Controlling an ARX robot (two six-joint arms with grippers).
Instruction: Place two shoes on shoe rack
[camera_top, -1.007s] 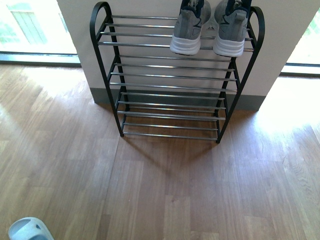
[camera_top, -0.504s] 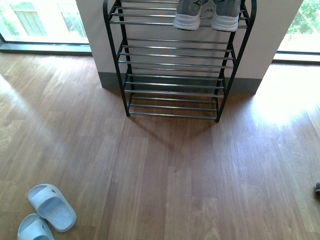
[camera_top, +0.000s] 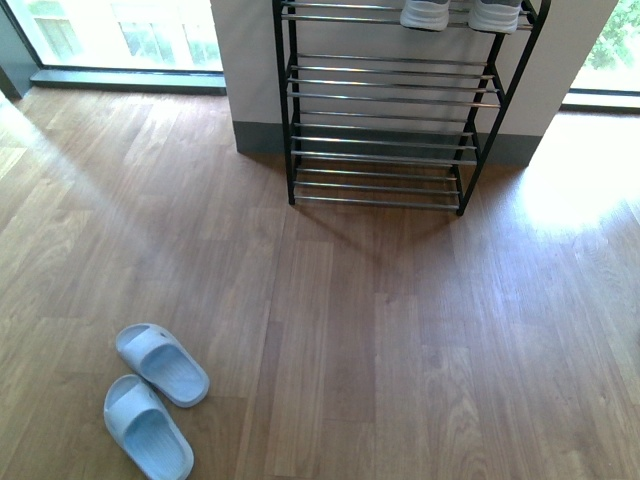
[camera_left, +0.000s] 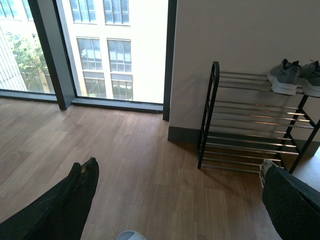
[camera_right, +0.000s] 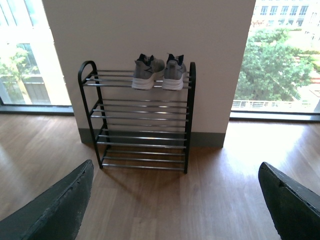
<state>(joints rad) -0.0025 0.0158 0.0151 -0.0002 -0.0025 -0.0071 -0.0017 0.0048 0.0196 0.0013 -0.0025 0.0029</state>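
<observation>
Two light blue slides (camera_top: 160, 365) lie on the floor at lower left, well apart from the shoe rack (camera_top: 390, 97) at top centre; grey sneakers (camera_right: 157, 74) occupy its top tier. Left gripper (camera_left: 178, 166) and right gripper (camera_right: 175, 166) are spread and empty, apparently readied for pickup.

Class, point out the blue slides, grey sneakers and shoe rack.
blue slides (camera_top: 148, 348): front view, farther slide's strap.
grey sneakers (camera_right: 146, 72): right wrist view, one sneaker's heel.
shoe rack (camera_top: 375, 201): front view, lowest chrome bar.
</observation>
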